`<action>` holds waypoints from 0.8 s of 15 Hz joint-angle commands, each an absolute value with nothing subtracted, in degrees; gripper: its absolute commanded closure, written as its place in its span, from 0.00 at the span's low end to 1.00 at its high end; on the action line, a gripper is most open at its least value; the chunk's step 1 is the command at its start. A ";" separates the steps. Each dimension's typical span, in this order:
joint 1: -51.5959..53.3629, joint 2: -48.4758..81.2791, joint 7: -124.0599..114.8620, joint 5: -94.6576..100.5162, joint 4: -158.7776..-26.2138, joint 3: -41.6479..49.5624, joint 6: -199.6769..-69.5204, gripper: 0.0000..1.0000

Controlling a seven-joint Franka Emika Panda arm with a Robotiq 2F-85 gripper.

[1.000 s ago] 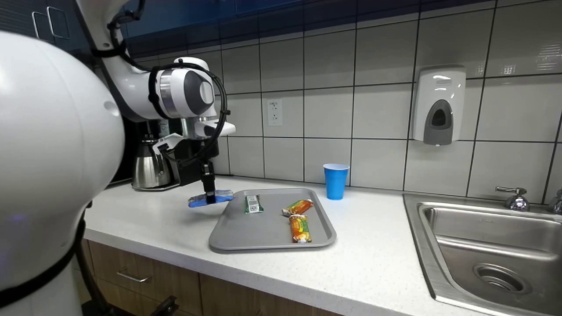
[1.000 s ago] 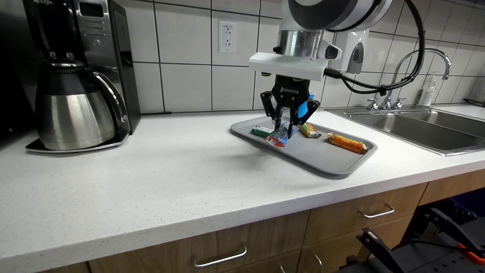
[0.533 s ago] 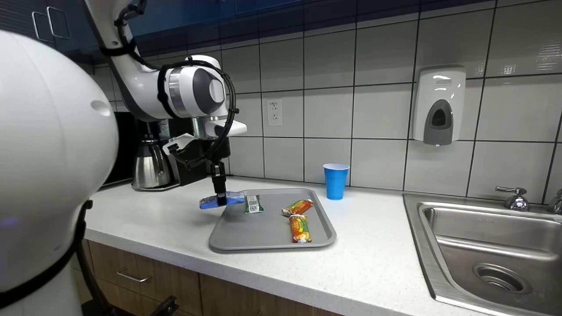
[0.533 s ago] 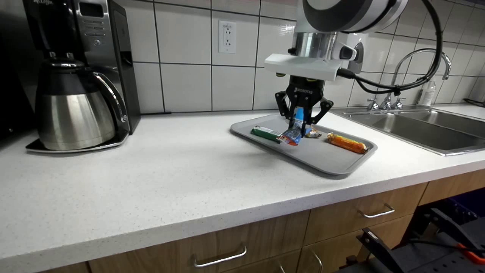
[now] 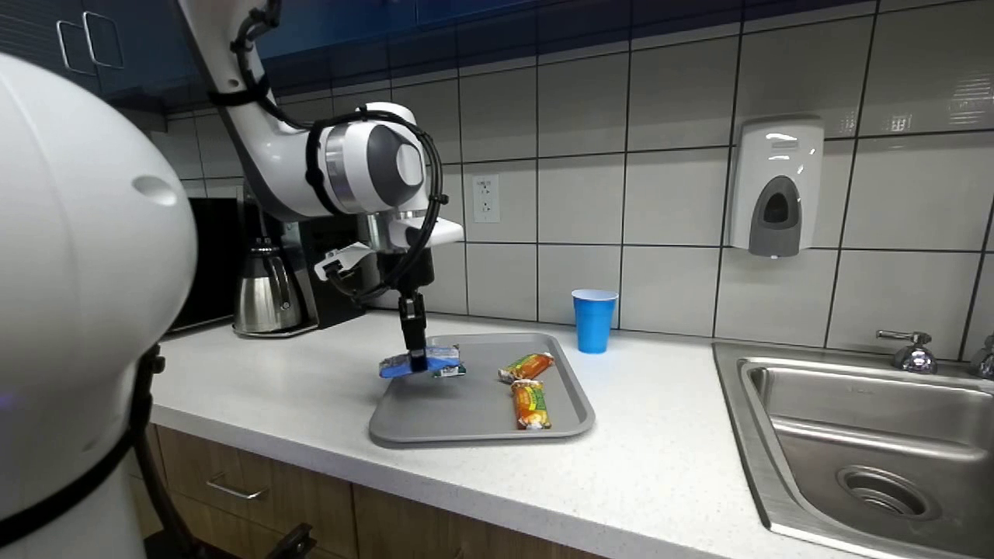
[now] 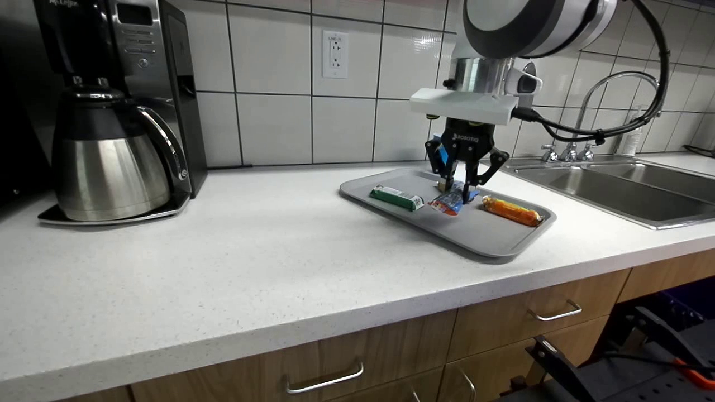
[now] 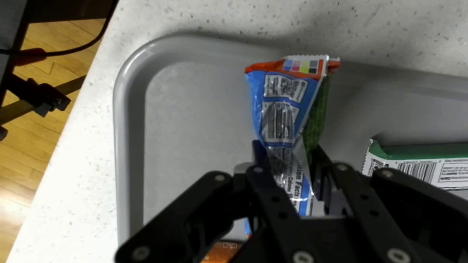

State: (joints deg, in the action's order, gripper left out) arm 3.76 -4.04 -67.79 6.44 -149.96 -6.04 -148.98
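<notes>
The hand [image 6: 457, 192] was closed on a blue packet [image 7: 279, 95] with a red end, its two fingers pressing from opposite sides so that the wrapper narrowed between them. In the wrist view the packet's printed back, with a barcode, faced the camera, and the red end stuck out ahead of the hand. Hand and packet were over a grey tray [image 6: 469, 231] on the white tabletop [image 6: 195, 268]. On the tray, near the hand, lay a green-and-white bar [image 6: 396, 197]. To the hand's right in both exterior views lay an orange bar [image 6: 511, 211]; a yellow-orange bar [image 5: 526, 367] near it was mostly hidden behind the hand in an exterior view. A blue cup [image 5: 594, 322] stood upright past the tray, right of the hand in an exterior view. Well apart from the hand were a sink [image 5: 759, 450] on that side and a coffee maker [image 6: 173, 111] on the opposite one.
</notes>
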 commanded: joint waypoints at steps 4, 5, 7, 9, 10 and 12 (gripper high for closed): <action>1.53 0.61 -73.41 13.20 -148.27 -4.38 -152.55 0.93; 1.62 1.87 -74.05 13.74 -147.84 -3.94 -153.40 0.93; 2.23 4.51 -74.14 13.04 -146.84 -3.14 -154.57 0.93; 2.92 6.53 -74.19 12.50 -145.94 -2.31 -155.23 0.93; 3.29 7.36 -74.11 12.31 -145.56 -1.85 -155.47 0.93; 4.03 8.61 -74.13 12.02 -144.61 -0.99 -155.35 0.45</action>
